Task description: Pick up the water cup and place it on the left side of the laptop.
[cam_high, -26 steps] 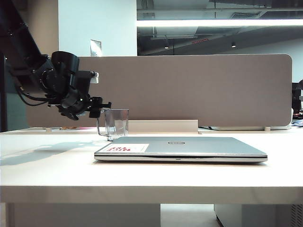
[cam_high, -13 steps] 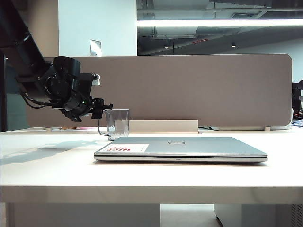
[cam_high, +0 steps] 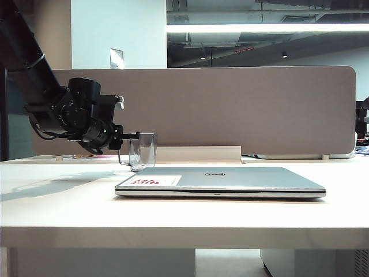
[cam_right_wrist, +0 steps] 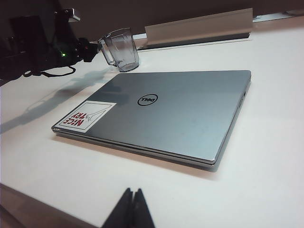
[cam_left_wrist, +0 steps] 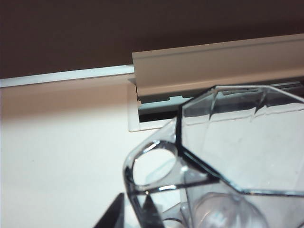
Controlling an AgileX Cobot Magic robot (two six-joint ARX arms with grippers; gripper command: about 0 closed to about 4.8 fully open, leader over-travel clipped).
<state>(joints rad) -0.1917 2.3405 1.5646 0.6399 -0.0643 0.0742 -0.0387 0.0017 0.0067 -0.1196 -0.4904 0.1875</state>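
The water cup (cam_high: 143,151), clear and grey-tinted, stands on the table behind the laptop's back left corner, its handle facing left. My left gripper (cam_high: 128,138) reaches in level from the left. In the left wrist view the left gripper (cam_left_wrist: 134,211) has one dark fingertip (cam_left_wrist: 116,213) outside the handle and the other inside its loop, shut on the handle wall of the water cup (cam_left_wrist: 237,152). The laptop (cam_high: 219,180) lies closed, silver-grey, with a white and red sticker. My right gripper (cam_right_wrist: 133,197) hovers shut over the table in front of the laptop (cam_right_wrist: 161,109).
A tall beige partition (cam_high: 230,109) runs along the back of the table. A beige cable rail (cam_high: 199,153) lies just behind the cup. The table's front edge (cam_high: 184,231) is close to the laptop. Bare tabletop (cam_high: 57,190) lies left of the laptop.
My left arm has come lower and levelled out, and its jaws have gone from half open to shut on the cup's handle. The cup, laptop and right gripper stay where they were.
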